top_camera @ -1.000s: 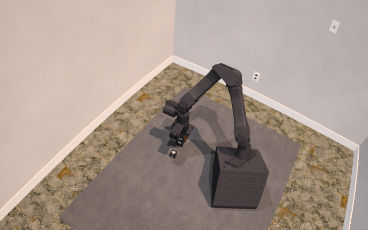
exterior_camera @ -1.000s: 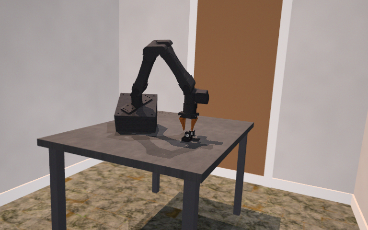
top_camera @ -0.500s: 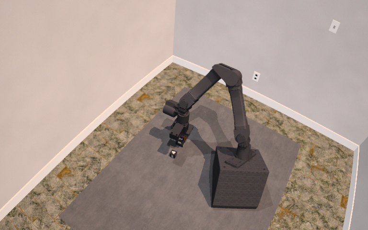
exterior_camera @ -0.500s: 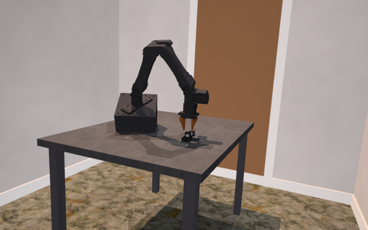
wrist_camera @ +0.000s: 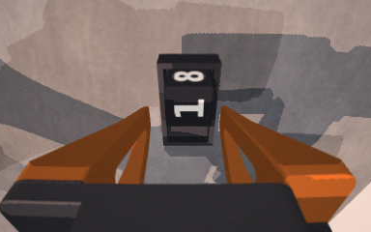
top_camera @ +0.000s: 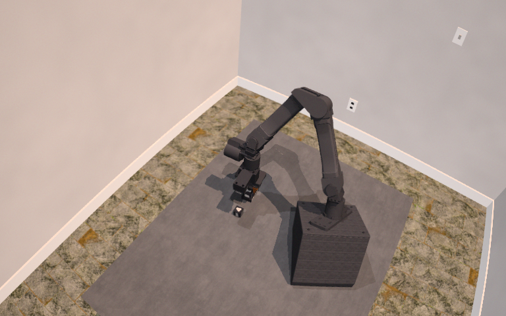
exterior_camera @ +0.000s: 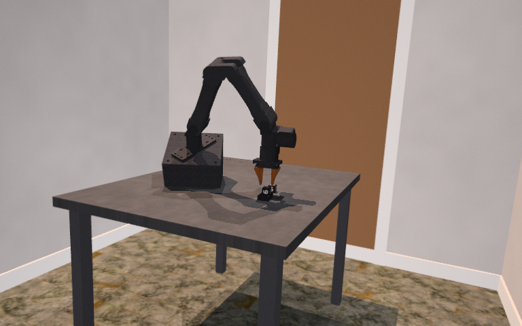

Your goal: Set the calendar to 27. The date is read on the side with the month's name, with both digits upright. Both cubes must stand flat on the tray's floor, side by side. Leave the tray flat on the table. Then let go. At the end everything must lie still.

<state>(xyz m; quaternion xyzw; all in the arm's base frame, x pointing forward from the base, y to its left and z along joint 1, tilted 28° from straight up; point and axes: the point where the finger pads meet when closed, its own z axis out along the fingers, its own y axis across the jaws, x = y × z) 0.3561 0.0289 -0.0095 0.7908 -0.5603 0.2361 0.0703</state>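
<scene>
The small dark tray [wrist_camera: 160, 101] [exterior_camera: 262, 198] lies on the table under my gripper. In it, one black cube [wrist_camera: 187, 92] [exterior_camera: 265, 191] seems to stand toward the tray's upper end in the wrist view, with a sideways 1 on top and a sideways 8 on a side. A second black cube [top_camera: 238, 211] [exterior_camera: 273, 189] rests in the tray too; it shows what looks like a 3 in the exterior view. My gripper [wrist_camera: 185, 115] [exterior_camera: 266, 184] is open and empty, its fingertips above and either side of the tray. The month's name is not readable.
The arm's dark base block [top_camera: 328, 258] [exterior_camera: 192, 176] stands on the table [top_camera: 177, 250] [exterior_camera: 134, 206], away from the tray. The table's edge lies beyond the gripper on the side away from the base. Arm shadows fall around the tray.
</scene>
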